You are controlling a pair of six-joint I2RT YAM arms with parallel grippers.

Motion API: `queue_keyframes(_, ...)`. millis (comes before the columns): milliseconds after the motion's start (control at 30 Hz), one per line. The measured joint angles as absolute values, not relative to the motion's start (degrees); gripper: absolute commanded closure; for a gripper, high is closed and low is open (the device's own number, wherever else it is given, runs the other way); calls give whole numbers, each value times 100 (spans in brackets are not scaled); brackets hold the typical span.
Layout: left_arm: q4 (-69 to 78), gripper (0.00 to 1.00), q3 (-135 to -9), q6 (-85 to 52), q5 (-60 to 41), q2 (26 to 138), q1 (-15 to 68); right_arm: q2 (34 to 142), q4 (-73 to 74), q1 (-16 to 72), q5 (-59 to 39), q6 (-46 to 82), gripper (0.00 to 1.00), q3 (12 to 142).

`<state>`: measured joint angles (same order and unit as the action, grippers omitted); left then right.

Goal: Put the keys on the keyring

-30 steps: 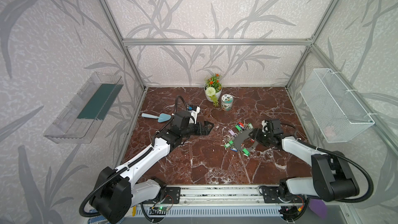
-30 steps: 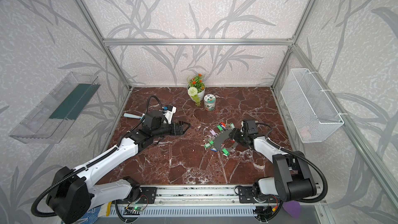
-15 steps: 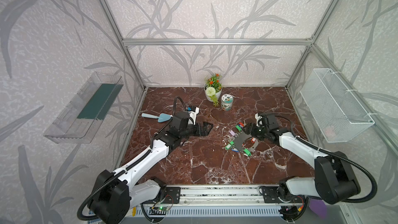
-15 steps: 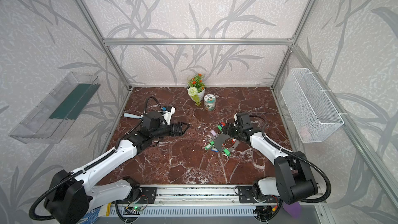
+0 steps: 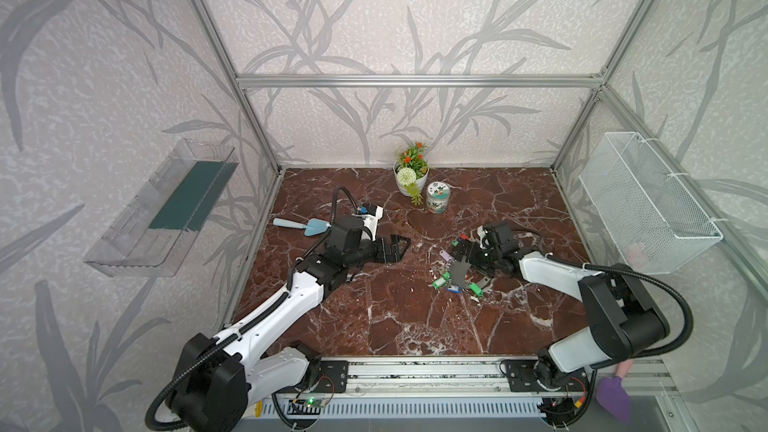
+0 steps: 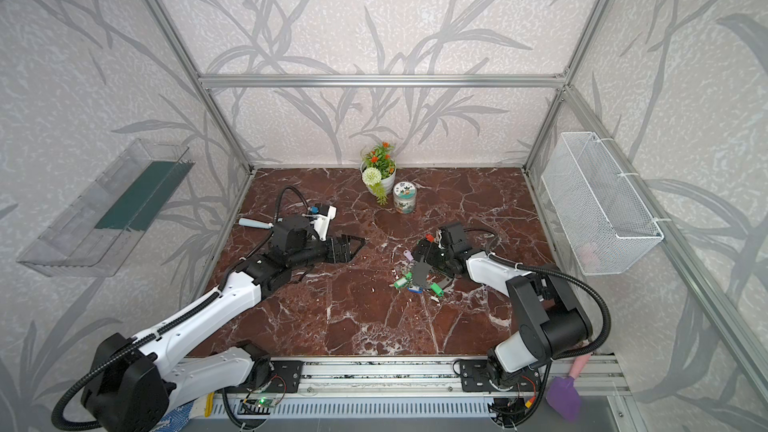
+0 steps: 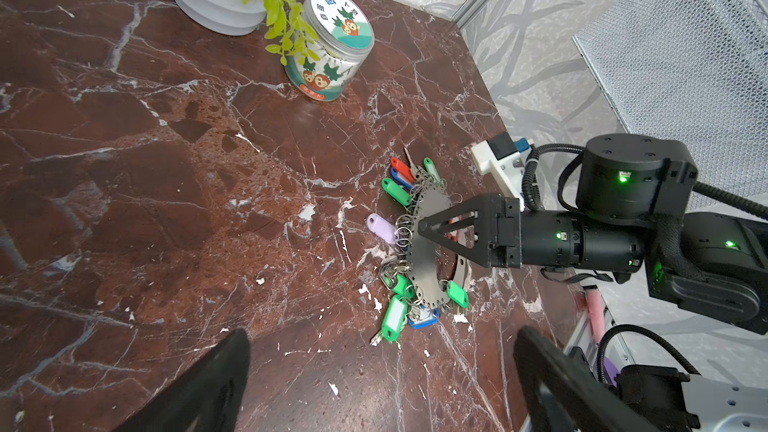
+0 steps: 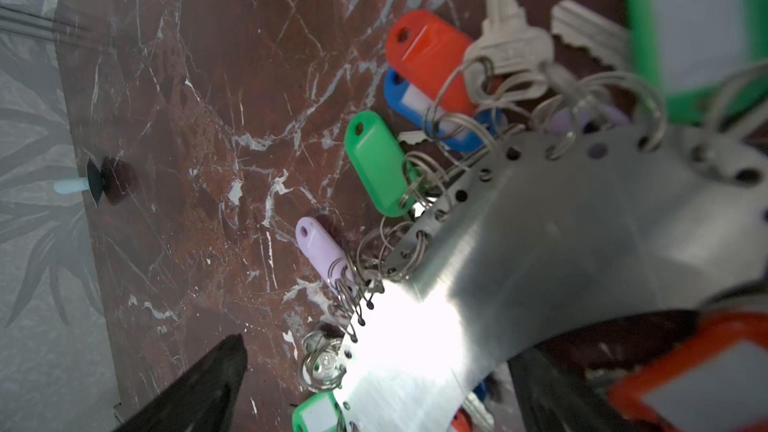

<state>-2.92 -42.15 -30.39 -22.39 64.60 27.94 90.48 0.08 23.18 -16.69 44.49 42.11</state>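
I'd call this partway done. The lilac-tagged key (image 8: 321,250) lies on the marble tabletop (image 8: 187,118) against the keyring (image 8: 540,222), its split ring apparently caught in the plate's edge holes, though I can't confirm it's threaded. My right gripper (image 8: 376,347) is spread wide over the plate, holding nothing. The left gripper (image 7: 382,332) is released, well apart. Since a second ago the right gripper has swung in over the ring from beside it and opened wider; the left arm has barely moved

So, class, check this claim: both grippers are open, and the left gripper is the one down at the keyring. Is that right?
No. Both grippers are open, but the right gripper is the one down at the keyring; the left gripper stands apart from it. Both top views show this.
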Motion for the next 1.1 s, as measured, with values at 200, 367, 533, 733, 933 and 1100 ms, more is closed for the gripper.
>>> queue_keyframes(200,-296,1,-4215,-3035,-2204,6449,2794,9876,158,2926,-1765,4069,1,5026)
queue_keyframes(367,-296,1,-4193,-3011,-1988,6294,2792,9824,-27,3118,-1673,3835,1,5087)
queue_keyframes(533,-224,1,-4051,-2995,-1334,5916,2768,8788,-886,2882,-873,3409,1,5096)
queue_keyframes(733,110,1,-3586,-2803,49,5251,2729,6685,-676,2504,-14,2346,1,4934)
queue_keyframes(933,504,1,-3271,-2532,2171,5310,2689,5347,-21,2084,1125,1516,1,3800)
queue_keyframes(1100,910,1,-2941,-1863,3667,5977,2429,5345,572,1852,2272,987,1,2783)
